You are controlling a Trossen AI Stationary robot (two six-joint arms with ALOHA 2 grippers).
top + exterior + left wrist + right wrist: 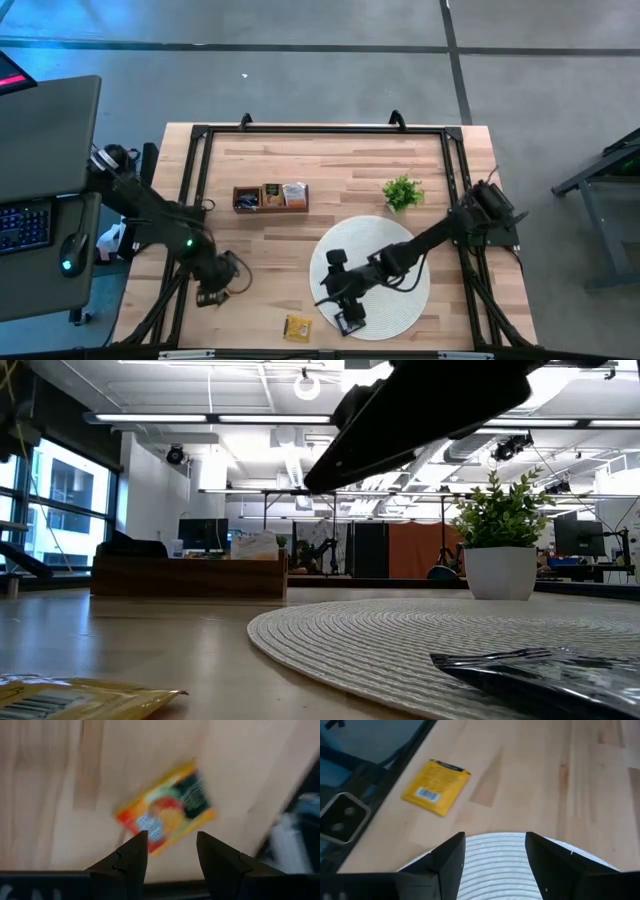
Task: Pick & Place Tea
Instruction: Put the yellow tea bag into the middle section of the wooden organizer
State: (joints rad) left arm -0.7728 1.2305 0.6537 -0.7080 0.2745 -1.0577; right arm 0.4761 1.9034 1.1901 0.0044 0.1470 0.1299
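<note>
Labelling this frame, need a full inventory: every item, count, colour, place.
yellow tea packet: 1, yellow, on the table by the mat's near-left edge.
black tea packet: 1, black, on the mat under the right pincer.
orange-red tea packet: 1, on bare wood below the left pincer.
wooden tray: 1, brown, mid-table, packets inside.
mat: 1, white, round.
plant: 1, green, beyond the mat.
left pincer: open, near-left.
right pincer: open, over the mat.
</note>
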